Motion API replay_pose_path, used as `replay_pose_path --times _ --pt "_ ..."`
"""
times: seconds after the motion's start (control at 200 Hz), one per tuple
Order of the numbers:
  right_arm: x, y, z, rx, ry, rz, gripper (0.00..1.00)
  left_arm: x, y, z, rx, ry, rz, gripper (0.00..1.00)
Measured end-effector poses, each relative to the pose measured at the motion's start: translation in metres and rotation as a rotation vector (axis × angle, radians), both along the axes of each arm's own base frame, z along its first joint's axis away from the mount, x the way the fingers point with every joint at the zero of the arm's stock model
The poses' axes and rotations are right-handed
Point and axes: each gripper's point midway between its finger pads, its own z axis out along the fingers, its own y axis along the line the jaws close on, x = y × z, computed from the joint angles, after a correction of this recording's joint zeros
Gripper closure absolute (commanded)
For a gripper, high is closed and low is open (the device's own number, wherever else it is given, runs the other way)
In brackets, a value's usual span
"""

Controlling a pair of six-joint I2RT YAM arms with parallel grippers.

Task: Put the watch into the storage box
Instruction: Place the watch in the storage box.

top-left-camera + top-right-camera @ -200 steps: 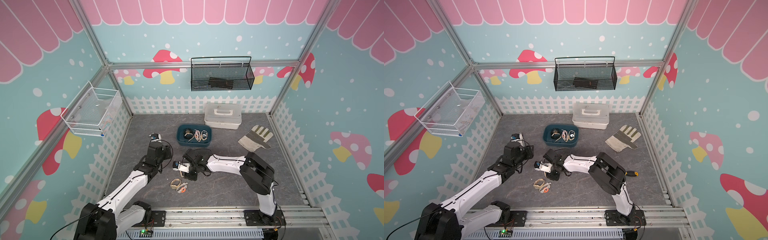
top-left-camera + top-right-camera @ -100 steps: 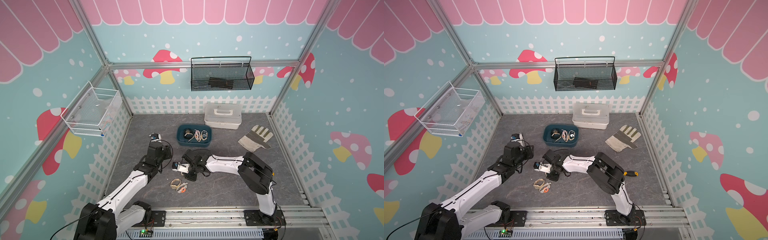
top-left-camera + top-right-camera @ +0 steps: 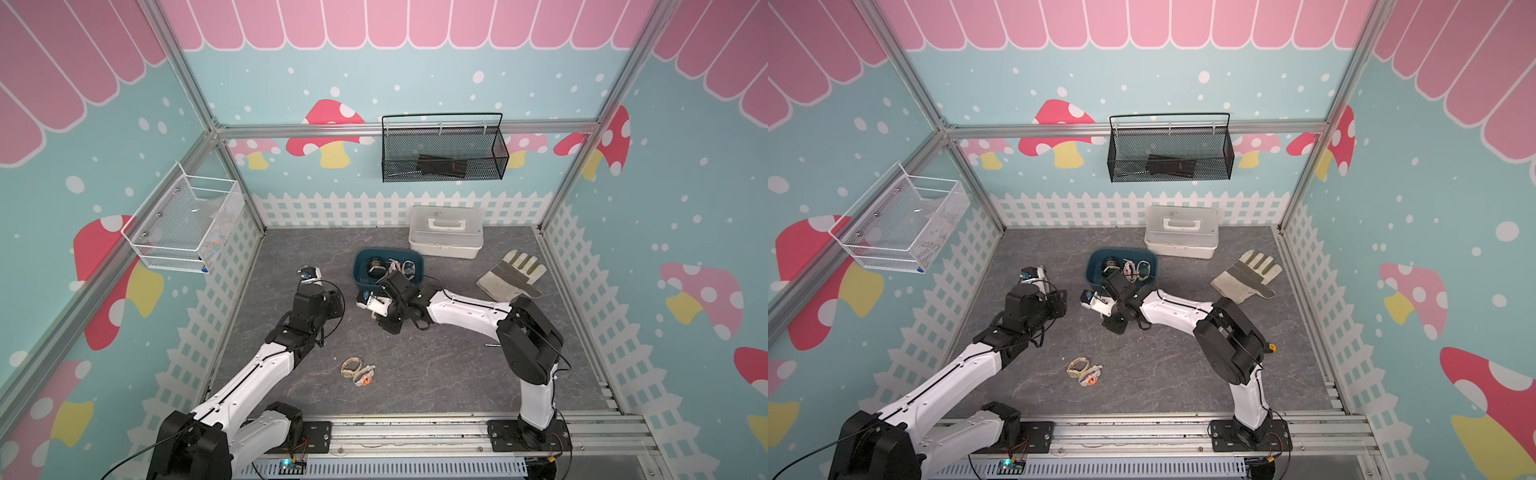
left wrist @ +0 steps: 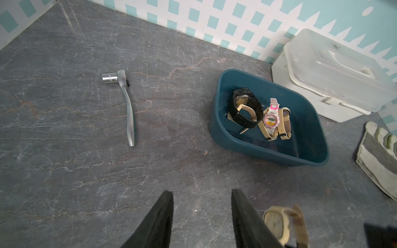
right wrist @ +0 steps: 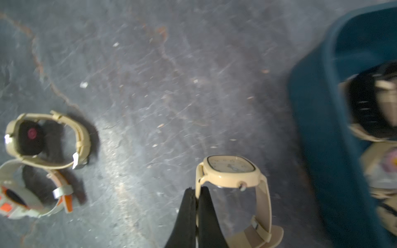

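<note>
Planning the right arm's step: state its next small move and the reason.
Probably carry the beige watch over the rim of the teal storage box: the right tool is shut on its strap, and the watch is outside the box, beside it.

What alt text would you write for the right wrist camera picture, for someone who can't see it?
The right gripper pinches the strap of a beige watch, close beside the dark teal storage box, which holds other watches. On the grey table two more watches lie together farther off. The picture is blurred.
</note>
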Motion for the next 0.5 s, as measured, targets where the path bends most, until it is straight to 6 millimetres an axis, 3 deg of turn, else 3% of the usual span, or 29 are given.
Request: replay_pose_path --times 0.15,0.245,0.37,0.5 --pt "0.061 -0.005 0.055 0.068 -0.086 -0.134 1.00 0.000 0.000 0.000 0.000 0.000 0.000 0.52" --pt "0.092 -0.009 0.071 0.085 -0.114 -0.208 1.00 0.000 0.000 0.000 0.000 0.000 0.000 0.52" --pt "0.129 -0.013 0.065 0.062 -0.110 -0.284 1.00 0.000 0.000 0.000 0.000 0.000 0.000 0.52" --pt "0.158 -0.017 0.039 0.000 -0.092 -0.333 1.00 0.000 0.000 0.000 0.001 0.000 0.000 0.52"
